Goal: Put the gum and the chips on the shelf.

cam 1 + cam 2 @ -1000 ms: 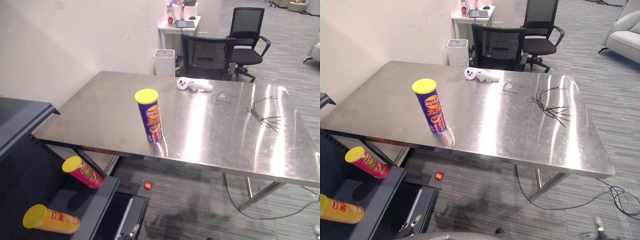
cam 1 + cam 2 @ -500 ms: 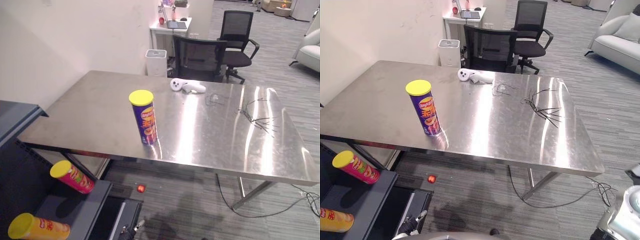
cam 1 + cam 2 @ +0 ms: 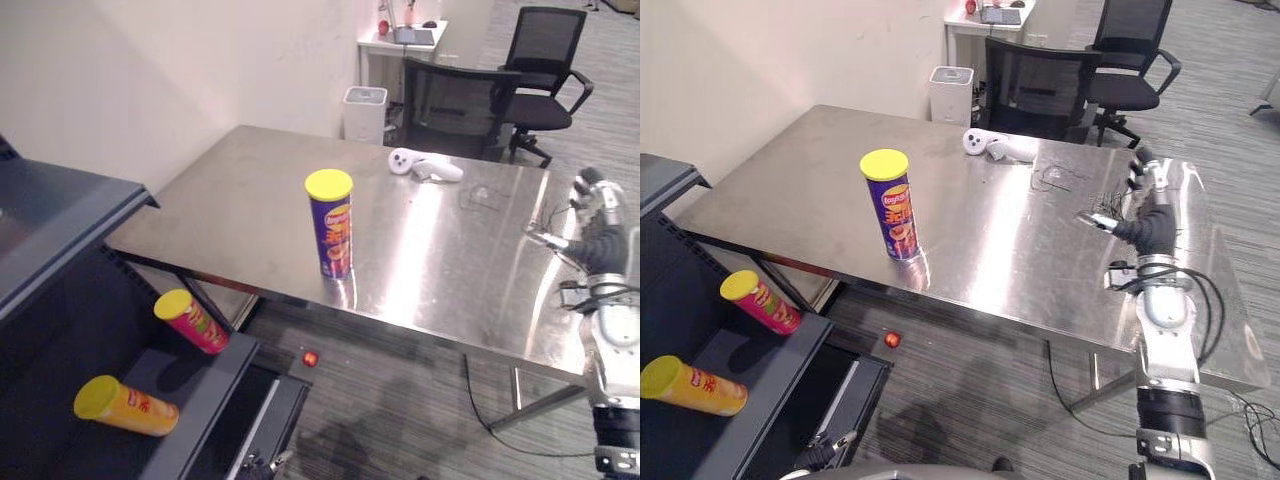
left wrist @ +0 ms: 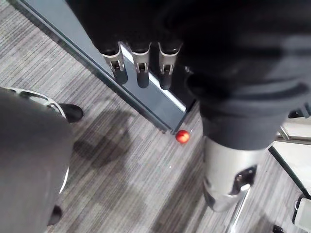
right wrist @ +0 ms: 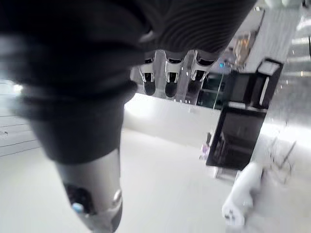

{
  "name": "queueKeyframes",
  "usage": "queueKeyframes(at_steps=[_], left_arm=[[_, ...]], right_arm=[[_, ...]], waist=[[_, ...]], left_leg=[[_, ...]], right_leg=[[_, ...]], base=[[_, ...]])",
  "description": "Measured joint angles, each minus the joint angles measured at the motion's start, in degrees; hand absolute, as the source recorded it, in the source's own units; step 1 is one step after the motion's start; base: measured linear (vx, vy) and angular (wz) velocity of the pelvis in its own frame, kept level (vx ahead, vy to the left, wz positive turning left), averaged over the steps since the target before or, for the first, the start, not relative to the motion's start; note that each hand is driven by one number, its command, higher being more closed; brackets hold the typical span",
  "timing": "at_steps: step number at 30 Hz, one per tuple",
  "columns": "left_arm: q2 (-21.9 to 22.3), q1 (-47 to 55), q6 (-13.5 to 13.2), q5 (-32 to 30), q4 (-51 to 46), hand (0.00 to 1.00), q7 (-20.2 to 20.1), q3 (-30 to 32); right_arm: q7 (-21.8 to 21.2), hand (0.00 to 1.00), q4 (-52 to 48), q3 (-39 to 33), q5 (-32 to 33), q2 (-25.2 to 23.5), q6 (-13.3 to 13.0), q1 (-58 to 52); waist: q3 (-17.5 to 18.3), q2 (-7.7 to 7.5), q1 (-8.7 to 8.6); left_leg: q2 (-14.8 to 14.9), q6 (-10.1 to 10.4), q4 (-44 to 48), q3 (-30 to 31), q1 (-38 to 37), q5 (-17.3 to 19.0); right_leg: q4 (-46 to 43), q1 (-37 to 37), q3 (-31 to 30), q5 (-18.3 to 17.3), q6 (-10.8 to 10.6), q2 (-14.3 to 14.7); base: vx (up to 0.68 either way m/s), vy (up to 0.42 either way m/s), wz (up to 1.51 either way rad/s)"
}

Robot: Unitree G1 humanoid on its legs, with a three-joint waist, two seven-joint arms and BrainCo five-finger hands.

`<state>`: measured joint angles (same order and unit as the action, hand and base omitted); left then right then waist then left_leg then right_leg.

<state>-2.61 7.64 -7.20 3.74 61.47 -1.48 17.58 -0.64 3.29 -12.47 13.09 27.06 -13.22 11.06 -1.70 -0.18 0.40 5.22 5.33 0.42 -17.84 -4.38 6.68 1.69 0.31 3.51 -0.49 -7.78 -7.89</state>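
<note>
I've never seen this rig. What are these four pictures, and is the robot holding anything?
This is a two-armed humanoid robot. Two pictures come from cameras in its head, looking down; two from its wrists, looking along each robot hand. On the steel table are an upright purple chips can, a white controller and black wires. A pink can and an orange can rest on the dark shelf. The right robot hand hovers open over the table; the left robot hand hangs open over the floor. Neither holds anything.
</note>
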Motion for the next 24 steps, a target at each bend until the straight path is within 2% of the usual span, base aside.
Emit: queueKeyframes(at_steps=[4,9,13,17,24], left_arm=[[-0.4,-0.4,-0.2,0.0,-0.1,0.0,0.1,-0.7],[-1.2,-0.4,-0.1,0.0,0.0,0.0,0.1,-1.4],[-1.6,-0.3,0.0,0.0,0.1,0.0,0.6,-1.4],[-1.7,-0.3,0.1,0.0,0.1,0.0,0.6,-1.4],[-2.1,-0.5,0.2,0.0,0.0,0.0,0.6,-1.6]], right_arm=[[-2.1,0.0,0.0,3.6,2.9,0.0,0.0,1.5],[-3.5,0.0,0.0,6.7,3.9,-0.4,0.1,3.0],[-4.3,0.0,0.0,10.5,7.6,-0.6,0.5,4.8],[-6.2,0.0,0.0,13.8,8.4,-0.6,1.2,6.4],[-6.1,0.0,2.6,17.8,8.5,-0.6,1.4,11.3]], waist=[[-0.9,-0.11,0.12],[-1.5,-0.5,0.02],[-1.9,-0.53,0.0],[-1.9,-0.59,0.02],[-3.2,-0.77,0.57]], left_leg=[[-0.5,-0.7,0.0,1.5,0.8,-0.5],[-0.5,-0.9,0.2,2.9,1.2,-0.9],[-0.5,-0.9,-0.3,3.2,1.2,-1.4],[-0.5,-0.9,-0.3,4.1,1.2,-1.4],[-0.5,-1.0,-0.4,4.4,1.3,-1.7]], right_leg=[[0.4,0.2,1.4,0.5,0.1,-0.5],[0.6,0.5,2.7,0.5,0.1,-0.6],[1.5,1.0,3.1,1.0,0.2,-0.5],[1.8,1.7,4.0,1.0,0.2,-0.5],[2.1,2.0,4.4,1.2,0.3,-0.5]], base=[[-0.05,0.002,0.17],[-0.04,-0.013,0.13],[-0.01,-0.012,0.04],[0.01,-0.01,0.1],[0.0,-0.001,0.02]])
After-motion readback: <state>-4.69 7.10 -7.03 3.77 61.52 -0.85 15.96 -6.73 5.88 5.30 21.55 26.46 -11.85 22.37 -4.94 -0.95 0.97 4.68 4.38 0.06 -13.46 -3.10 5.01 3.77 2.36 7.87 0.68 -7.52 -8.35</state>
